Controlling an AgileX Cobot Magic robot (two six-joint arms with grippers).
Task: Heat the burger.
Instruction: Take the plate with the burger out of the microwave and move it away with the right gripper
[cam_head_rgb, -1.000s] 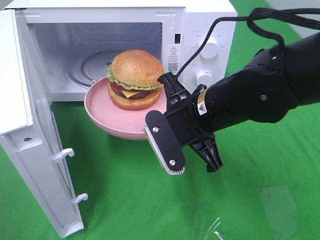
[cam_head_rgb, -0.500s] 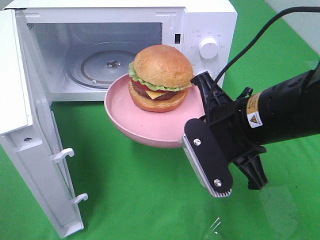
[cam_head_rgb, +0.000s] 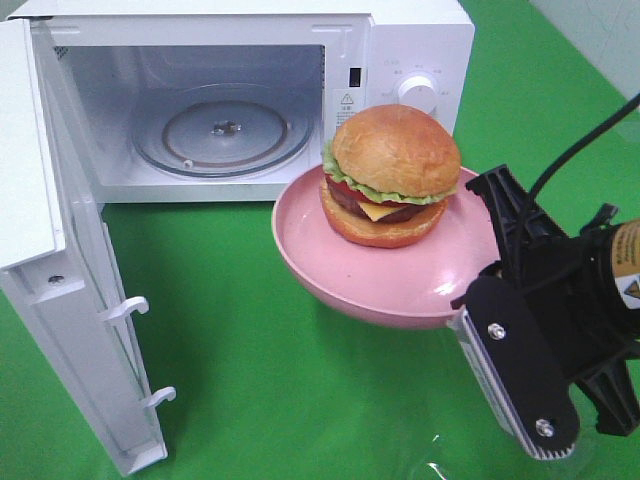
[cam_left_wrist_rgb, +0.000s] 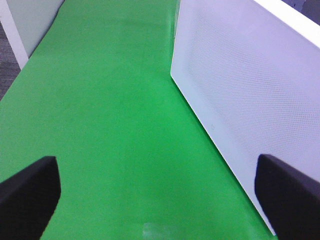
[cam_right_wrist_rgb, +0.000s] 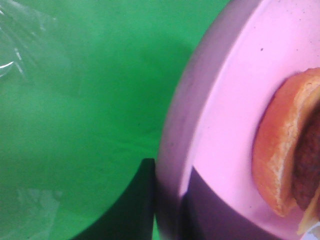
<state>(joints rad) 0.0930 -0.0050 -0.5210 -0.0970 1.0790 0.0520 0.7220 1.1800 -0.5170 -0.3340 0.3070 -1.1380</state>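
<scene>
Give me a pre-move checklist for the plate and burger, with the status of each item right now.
1. Right gripper clamped on the plate rim: ok, rim sits between the jaws in the right wrist view.
2. Burger upright on the plate: ok, bun on top, nothing slipping.
3. Plate level: not ok, it tips slightly toward the gripper.
4. Microwave door open: ok, swung fully out to the left.
5. Turntable free: ok, nothing on it.
6. Left gripper out of the way: ok, open and empty outside the door.
</scene>
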